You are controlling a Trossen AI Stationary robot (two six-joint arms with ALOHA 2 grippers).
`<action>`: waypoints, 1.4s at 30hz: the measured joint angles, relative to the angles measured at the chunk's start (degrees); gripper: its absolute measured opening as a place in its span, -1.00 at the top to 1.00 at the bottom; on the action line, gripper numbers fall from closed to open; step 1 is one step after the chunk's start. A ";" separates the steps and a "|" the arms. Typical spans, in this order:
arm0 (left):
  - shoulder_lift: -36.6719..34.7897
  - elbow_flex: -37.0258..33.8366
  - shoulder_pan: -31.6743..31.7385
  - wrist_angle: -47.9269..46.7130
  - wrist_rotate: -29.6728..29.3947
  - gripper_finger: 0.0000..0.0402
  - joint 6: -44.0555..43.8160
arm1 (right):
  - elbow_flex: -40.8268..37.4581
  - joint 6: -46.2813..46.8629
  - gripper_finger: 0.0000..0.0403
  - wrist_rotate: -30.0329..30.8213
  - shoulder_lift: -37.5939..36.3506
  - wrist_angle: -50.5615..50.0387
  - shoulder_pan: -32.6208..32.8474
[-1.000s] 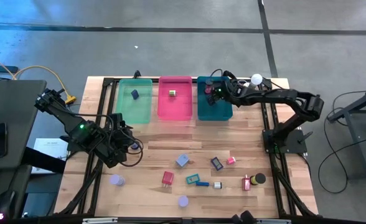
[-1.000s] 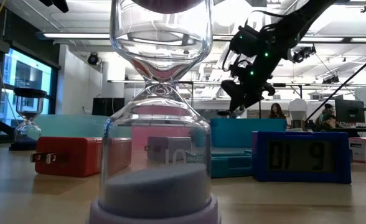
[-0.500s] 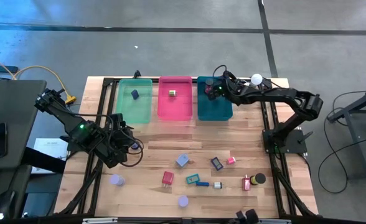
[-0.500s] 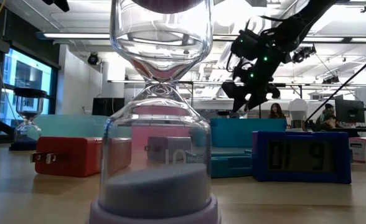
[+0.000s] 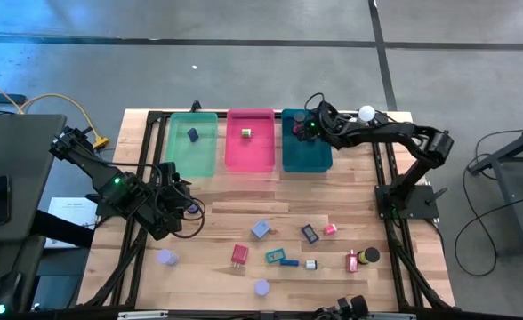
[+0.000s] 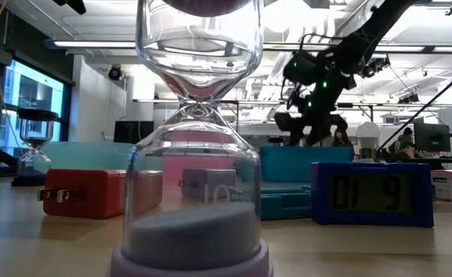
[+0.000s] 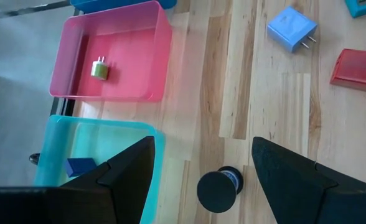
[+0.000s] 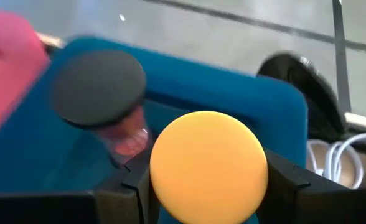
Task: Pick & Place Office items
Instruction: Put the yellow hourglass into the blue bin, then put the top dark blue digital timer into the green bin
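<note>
**A:** Of the right tool (image 5: 309, 127)?

**B:** Clenched on an orange cylinder (image 8: 208, 163), with dark fingers pressed to both its sides. Poised above the teal tray (image 5: 308, 158), last in the row of three trays along one long edge of the counter (image 5: 368, 209), toward its right corner. Under the cylinder, inside that tray, a small hourglass (image 8: 102, 93) with a dark round top and reddish glass.

**A:** And the left tool (image 7: 203, 146)?

**B:** Released, fingers spread wide, grasping nothing. Hanging over the counter near its left edge, about halfway along. Straight below, on the bare wood between the two fingers but touching neither, a dark round cap (image 7: 218, 190).

**A:** Anything in the other trays?

**B:** In the green tray (image 5: 193, 156), nearest the left corner, one small blue piece (image 5: 192, 134). In the pink tray (image 5: 250, 153), in the middle of the row, one small yellow-green piece (image 5: 246, 132).

**A:** And the loose pieces?

**B:** Scattered toward the opposite long edge:
- Two lavender discs (image 5: 166, 258), one toward the left and the other by the edge itself.
- A red block (image 5: 239, 255), with a blue block (image 5: 261, 229) just beside it.
- A teal block (image 5: 275, 256) and a black block (image 5: 309, 234).
- Nearer the right edge, a second red piece (image 5: 352, 261) touching a dark disc (image 5: 370, 256).
</note>
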 joint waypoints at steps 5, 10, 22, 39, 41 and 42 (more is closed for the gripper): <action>0.00 0.00 -0.02 0.00 0.01 -0.30 0.02 | 0.05 0.64 0.11 0.53 2.32 2.44 0.11; 0.00 0.00 -0.02 0.00 0.02 -0.30 0.02 | 0.07 1.84 0.00 0.08 2.57 2.70 0.33; 0.00 0.00 -0.02 0.15 0.00 -0.30 0.04 | 0.01 1.83 -0.38 -0.19 2.27 2.36 0.49; 0.00 0.00 0.00 0.18 0.00 -0.30 0.02 | 0.01 -6.01 -0.38 3.05 -4.42 -0.54 3.76; 0.00 0.00 0.00 0.20 0.00 -0.30 0.02 | 0.01 -6.17 -0.38 5.01 -5.52 -1.37 4.69; 0.00 0.00 -0.02 0.20 0.00 -0.30 0.02 | 0.01 -6.14 -0.38 5.92 -6.27 -2.03 5.23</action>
